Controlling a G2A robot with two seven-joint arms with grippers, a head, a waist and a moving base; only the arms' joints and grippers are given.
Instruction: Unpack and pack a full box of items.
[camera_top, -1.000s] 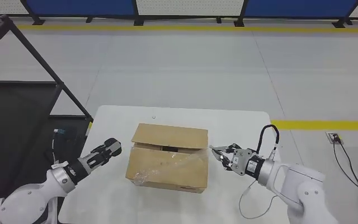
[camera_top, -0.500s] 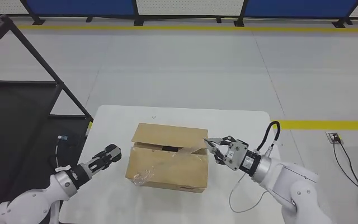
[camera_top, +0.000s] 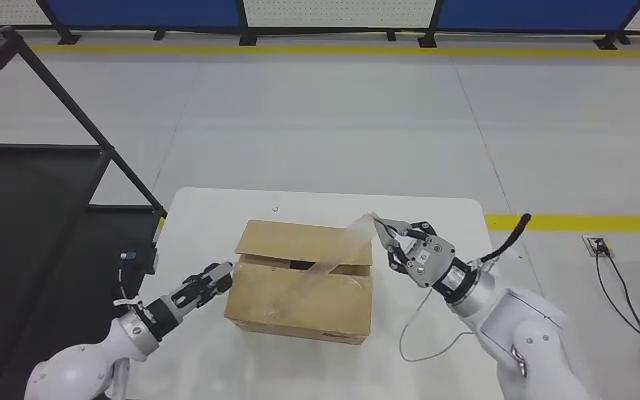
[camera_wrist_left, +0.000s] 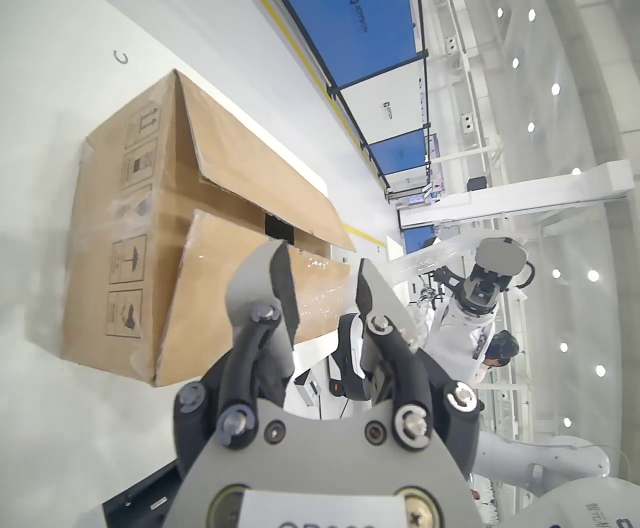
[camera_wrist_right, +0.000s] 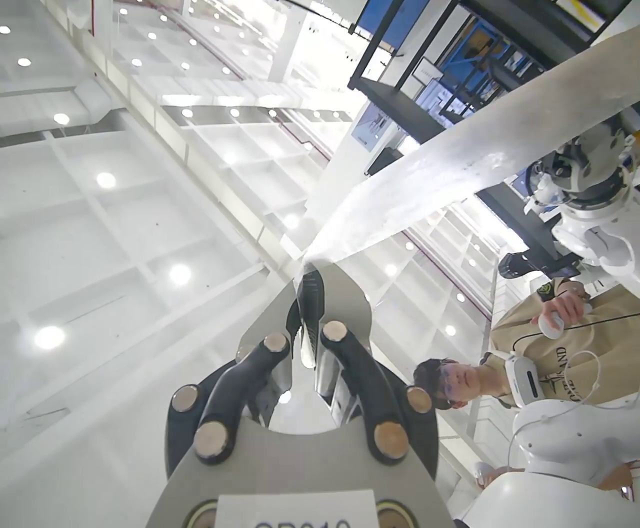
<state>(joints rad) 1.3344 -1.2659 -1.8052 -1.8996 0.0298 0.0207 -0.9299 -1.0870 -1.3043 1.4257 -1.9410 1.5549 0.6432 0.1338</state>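
One tape strip peeled higher off box, right end effector raised

The box sits on the table between my left gripper and right gripper, which holds its tape.

The top view sits high above and behind the arms. It looks down and forward over the white round-cornered table to the grey floor beyond. The brown cardboard box lies low in the middle, at a middling distance. The left wrist view rides just behind the left gripper, low over the tabletop, and faces the box's end from near. The right wrist view rides just behind the right gripper and faces up at the white gridded ceiling. All three views share the strip of clear plastic tape. The top and left wrist views also share the box and the table.
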